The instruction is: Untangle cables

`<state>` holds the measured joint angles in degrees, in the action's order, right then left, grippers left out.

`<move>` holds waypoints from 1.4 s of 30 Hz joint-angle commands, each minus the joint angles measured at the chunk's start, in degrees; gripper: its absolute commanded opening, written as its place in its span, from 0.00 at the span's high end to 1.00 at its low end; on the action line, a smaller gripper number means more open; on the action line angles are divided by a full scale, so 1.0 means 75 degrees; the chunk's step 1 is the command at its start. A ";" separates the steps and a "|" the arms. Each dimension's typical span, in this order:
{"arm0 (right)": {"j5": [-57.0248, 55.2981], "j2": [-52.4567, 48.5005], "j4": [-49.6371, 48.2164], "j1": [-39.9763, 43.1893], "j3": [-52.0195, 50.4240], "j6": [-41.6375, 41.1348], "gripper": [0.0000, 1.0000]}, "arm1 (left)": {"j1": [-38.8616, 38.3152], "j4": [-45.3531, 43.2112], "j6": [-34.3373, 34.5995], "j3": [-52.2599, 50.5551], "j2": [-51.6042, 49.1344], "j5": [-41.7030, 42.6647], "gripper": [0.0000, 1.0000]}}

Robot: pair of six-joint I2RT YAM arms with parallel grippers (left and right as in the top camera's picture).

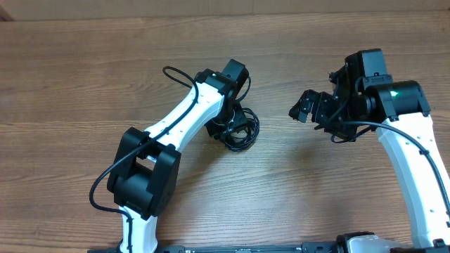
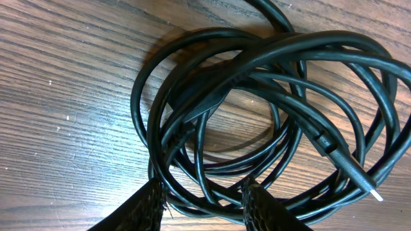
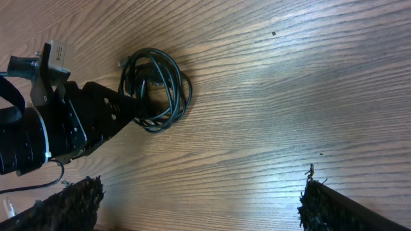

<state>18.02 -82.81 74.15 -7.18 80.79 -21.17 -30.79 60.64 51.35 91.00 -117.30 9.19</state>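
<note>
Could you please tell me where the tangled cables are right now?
The cables lie coiled on the table near the centre of the overhead view, at the left end effector, which straddles some strands.

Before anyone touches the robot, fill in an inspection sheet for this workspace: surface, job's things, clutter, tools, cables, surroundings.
Surface: table, brown wood grain.
Job's things: cables, thin and black, lie in one tangled coil; one plug shows, its silver tip free.
Clutter: nothing seen.
Grippers: left tool straddles strands at the coil's edge, grip unclear; right tool is open over wood, apart from the coil.
Cables: arm leads, black, run along both arms.
Surroundings: nothing seen.
</note>
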 commanded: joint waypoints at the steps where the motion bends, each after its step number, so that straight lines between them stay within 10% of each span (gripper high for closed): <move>1: 0.0000 -0.0035 -0.0047 -0.0029 0.0076 -0.0003 0.00 | -0.0055 0.0015 0.0070 -0.0096 -0.0076 -0.0111 0.57; 15: 0.0000 -0.0035 -0.0050 -0.0029 0.0076 -0.0003 0.00 | -0.0055 -0.0090 0.0070 -0.0259 -0.0076 -0.0280 0.59; 23: 0.0000 -0.0035 -0.0050 -0.0029 0.0076 0.0000 0.00 | -0.0055 -0.0093 0.0061 -0.0259 -0.0076 -0.0280 0.96; 42: 0.0003 -0.0035 -0.0050 -0.0029 0.0070 -0.0009 0.00 | 0.0015 0.0085 -0.1545 0.0289 0.2323 0.0093 0.96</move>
<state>18.02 -82.85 74.13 -7.18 80.79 -21.19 -30.68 61.14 42.89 90.91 -107.72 9.23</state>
